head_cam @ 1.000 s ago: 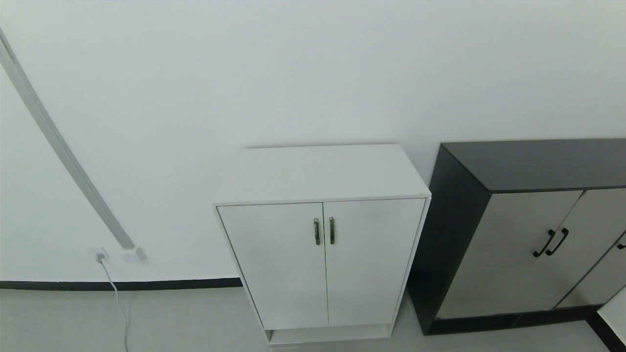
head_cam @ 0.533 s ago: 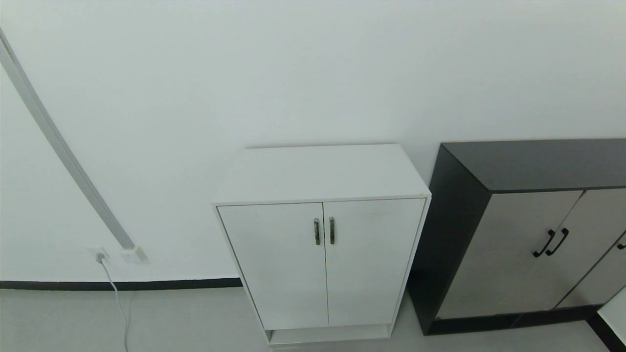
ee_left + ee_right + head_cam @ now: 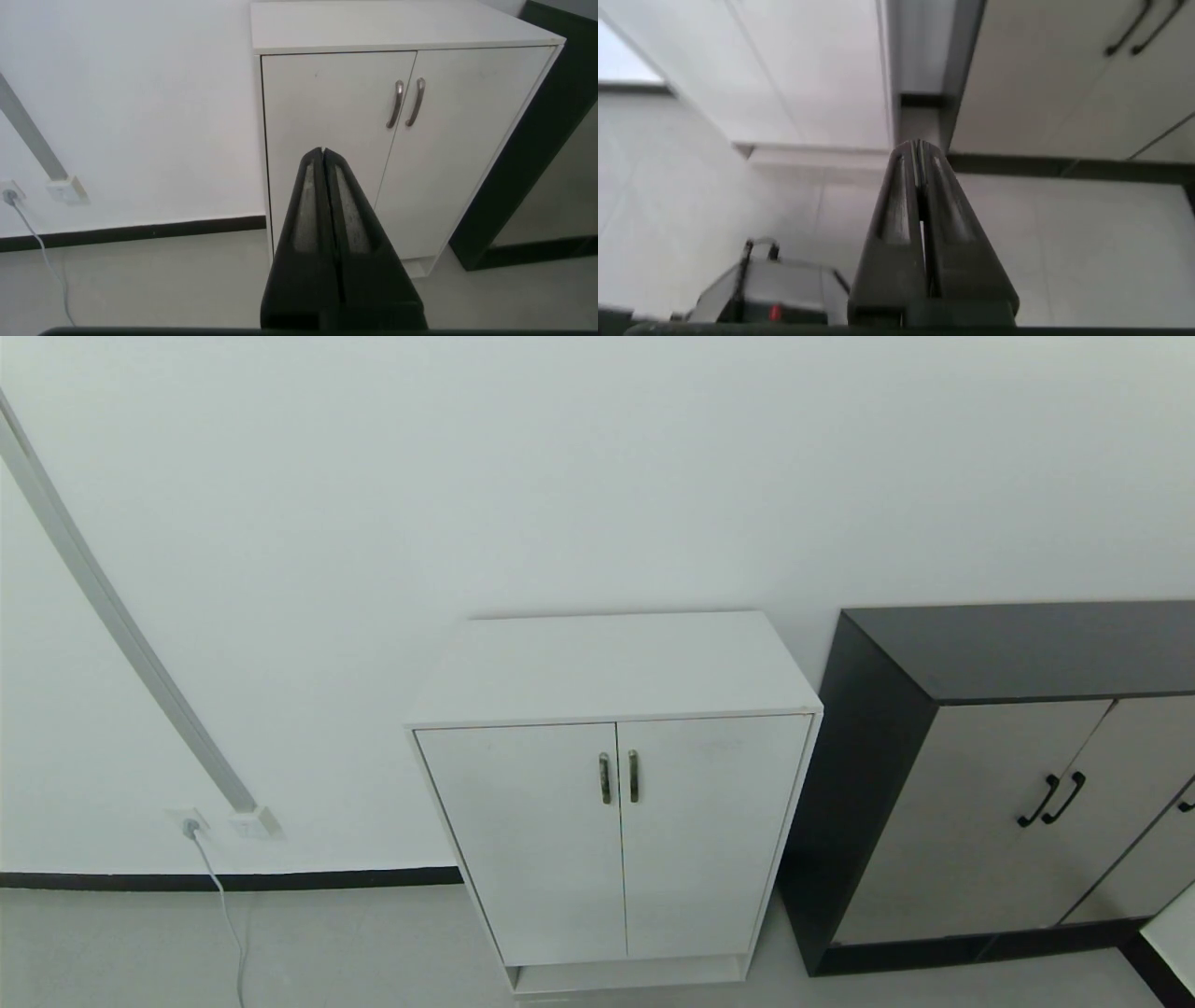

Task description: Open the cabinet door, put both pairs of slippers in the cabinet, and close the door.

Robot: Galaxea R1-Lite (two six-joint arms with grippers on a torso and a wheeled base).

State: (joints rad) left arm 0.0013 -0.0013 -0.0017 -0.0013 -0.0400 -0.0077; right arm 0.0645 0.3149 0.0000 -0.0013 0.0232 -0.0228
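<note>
Cabinet (image 3: 467,140) beyond closed left claw (image 3: 323,152)

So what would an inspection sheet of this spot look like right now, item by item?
Surface: grey floor, smooth.
Job's things: white cabinet against the wall, both doors shut, two metal handles side by side at the middle.
Clutter: nothing seen.
Grippers: left gripper shut, facing the white cabinet; right gripper shut, aimed low at the cabinets' bases.
Cables: white cable runs from a wall socket down to the floor.
Surroundings: black cabinet with grey doors on the right; slanted conduit on the wall.
</note>
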